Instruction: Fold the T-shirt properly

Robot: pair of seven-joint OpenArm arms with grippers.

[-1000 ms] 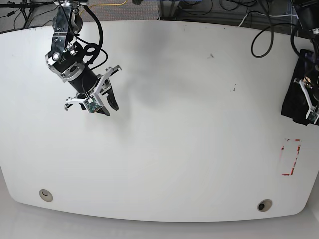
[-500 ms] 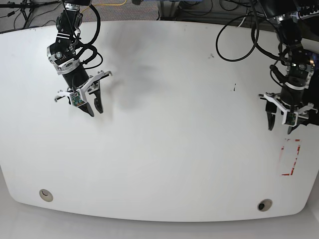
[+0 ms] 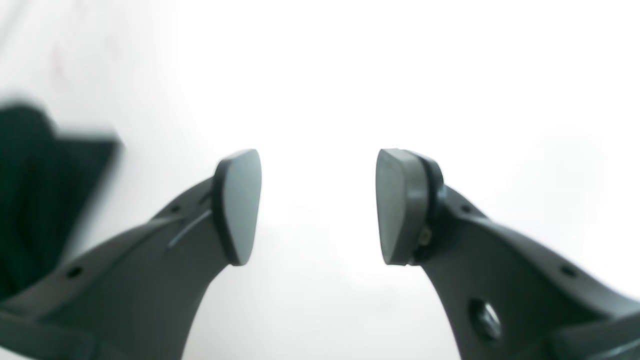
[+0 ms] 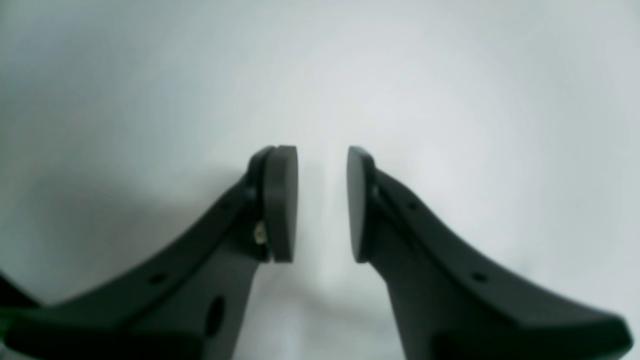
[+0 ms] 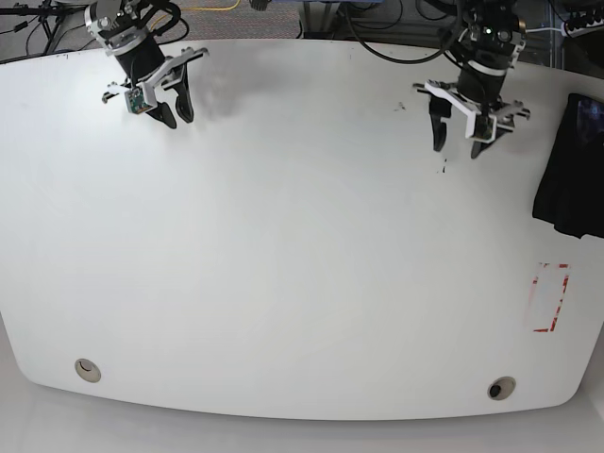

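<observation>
The worktop [image 5: 302, 283] is white and wide. Near its right edge there is a red dashed rectangle [image 5: 550, 298]. Two round holes [image 5: 87, 369] sit near the front edge, one at each side. Small dark specks [image 5: 442, 168] mark the surface. Behind the worktop lie black cables [image 5: 38, 24].

White table [image 5: 302, 245] bare across its middle (T-shirt [image 5: 571, 165] at right edge)
</observation>
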